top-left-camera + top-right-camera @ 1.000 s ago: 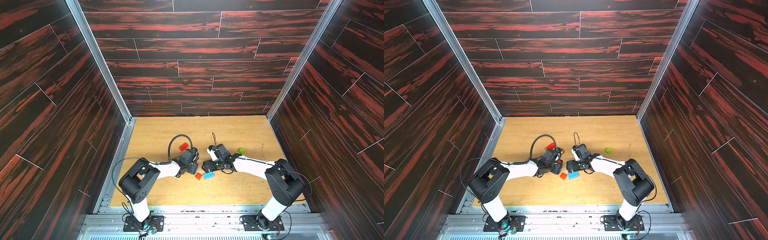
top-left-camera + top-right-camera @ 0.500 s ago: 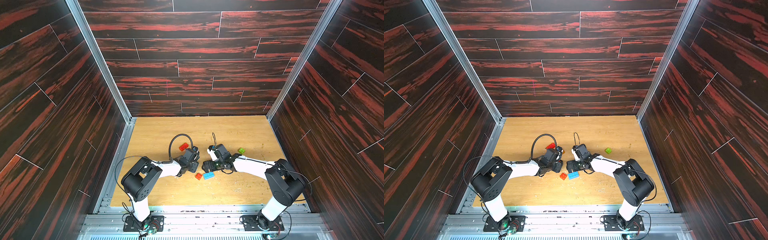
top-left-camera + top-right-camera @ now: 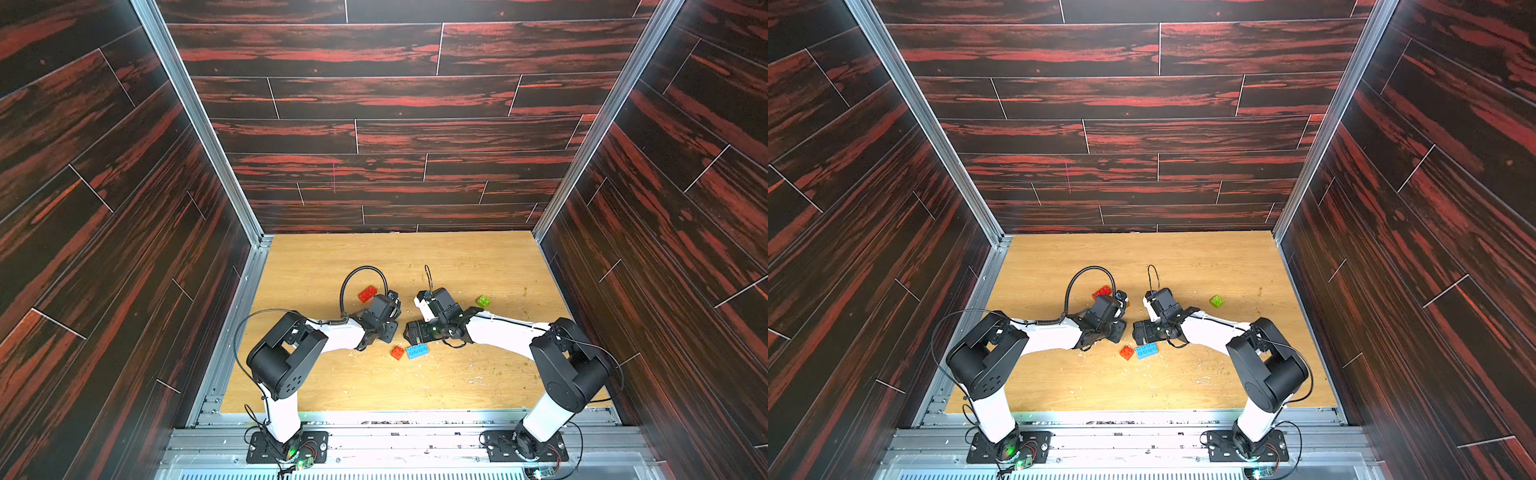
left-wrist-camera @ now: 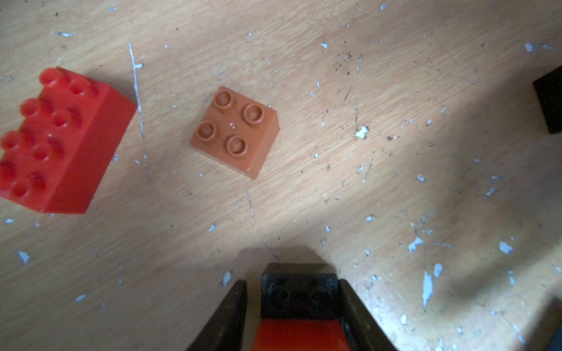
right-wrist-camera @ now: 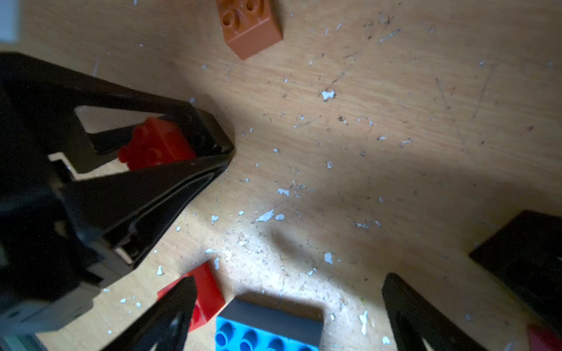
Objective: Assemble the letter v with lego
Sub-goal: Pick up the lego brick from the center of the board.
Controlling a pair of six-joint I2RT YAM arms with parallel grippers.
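At table [image 3: 332, 266] centre we find left gripper [image 4: 292, 282] part open around a black-red stack [image 4: 299, 296], right gripper [image 5: 289, 278] wide open, empty, beside blue brick [image 5: 267, 334]; next needs square stud alignment.

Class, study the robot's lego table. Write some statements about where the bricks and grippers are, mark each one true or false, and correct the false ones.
1. The right gripper is open and holds nothing. True.
2. The orange-brown brick sits stacked on the long red brick. False: it lies alone on the table, apart from it.
3. The green brick lies beside the blue brick. False: it lies off by itself, and a small red brick is beside the blue one.
4. The left gripper is part open around a black-and-red stack. True.
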